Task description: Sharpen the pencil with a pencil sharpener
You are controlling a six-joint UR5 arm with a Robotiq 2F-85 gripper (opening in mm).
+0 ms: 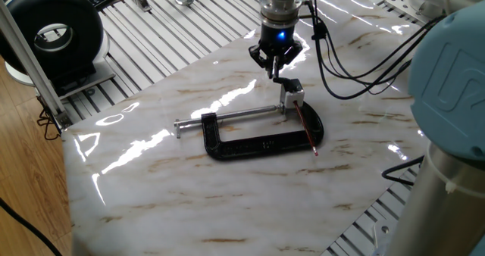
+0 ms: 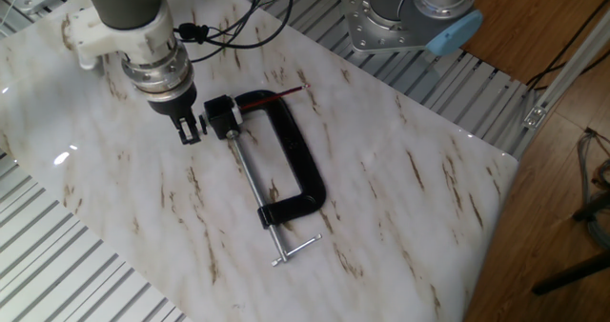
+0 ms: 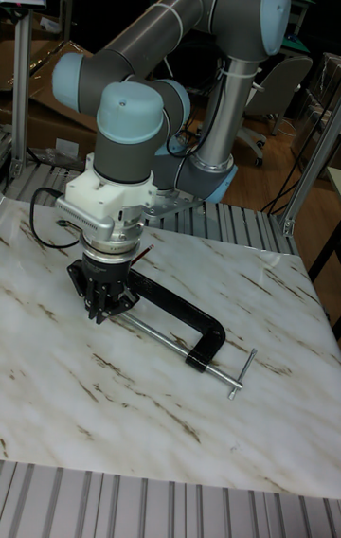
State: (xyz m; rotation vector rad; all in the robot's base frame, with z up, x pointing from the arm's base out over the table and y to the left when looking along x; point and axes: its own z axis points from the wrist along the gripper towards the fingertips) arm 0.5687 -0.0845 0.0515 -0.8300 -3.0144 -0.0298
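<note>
Marble-look tabletop (image 1: 151, 173) with slatted aluminium framing around it, shiny enough to throw glare, so whatever sits on it probably slides if nudged. Going left to right in the first fixed view: a black round fan-like unit (image 1: 53, 32) off in the corner, then the big black C-clamp (image 1: 261, 142) lying flat mid-table with its silver screw rod (image 1: 227, 117) poking out toward the left, then the pencil sharpener (image 1: 294, 95) pinched at the clamp's jaw end, a small pale block with a dark top. The pencil (image 1: 306, 129) runs from the sharpener across the clamp's black bar, its far end just off the bar on the marble; from here I can't tell if the point is actually seated in the sharpener's hole. The gripper (image 1: 274, 64) hangs right behind the sharpener, close but not touching, fingers shut and holding nothing. The other fixed view (image 2: 190, 128) shows the same thing, just beside the block. Handling-wise I'd guess the pencil is super light, stiff, thin and a bit slick with that paint, and the lead would snap under any side load. I'd grab mid-shaft or toward the free end, squarely across it, so it can be turned along its own axis while the heavy clamp keeps the sharpener put.
</note>
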